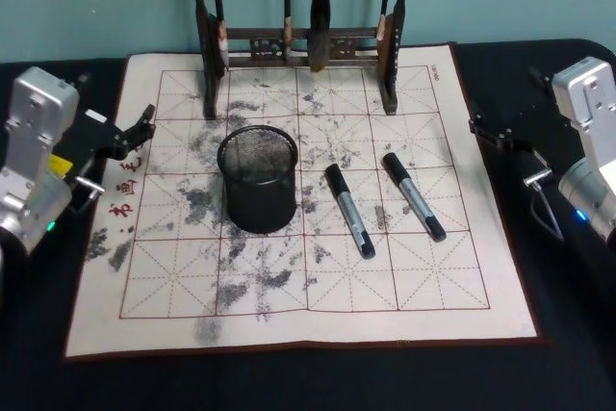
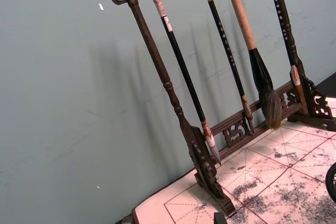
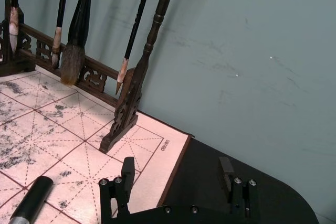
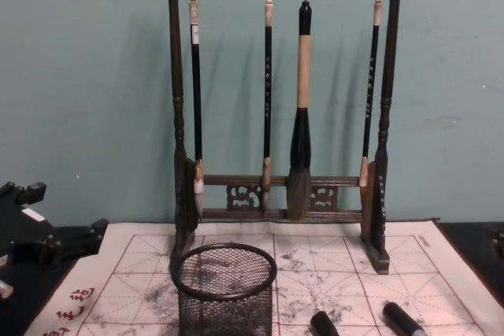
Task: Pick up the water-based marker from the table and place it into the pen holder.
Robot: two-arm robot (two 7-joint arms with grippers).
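I see teal wall (image 4: 79, 76) behind, scuffed, faint shadows on it. Black table (image 1: 289, 382) below. Ink-stained grid mat (image 1: 452, 286) on it; brush rack (image 4: 383, 116) at mat's far edge.

1. The light is soft, even and moderately bright. It appears to come from above and in front.
2. In the chest view the brush rack (image 4: 276, 100) and its brushes (image 4: 302, 116) throw pale, wide shadows on the wall (image 4: 87, 76), mostly to the left of them.
3. In the left wrist view the same shadows lie as faint dark bands on the wall.
4. The mat (image 1: 462, 267) is the brightest large surface, and the pen holder (image 1: 257, 180) looks dark against it.
5. The black table (image 1: 568, 334) stays very dark, with almost no detail.
6. The silver shells of the left arm (image 1: 38, 113) and the right arm (image 1: 592, 93) catch the light strongly.
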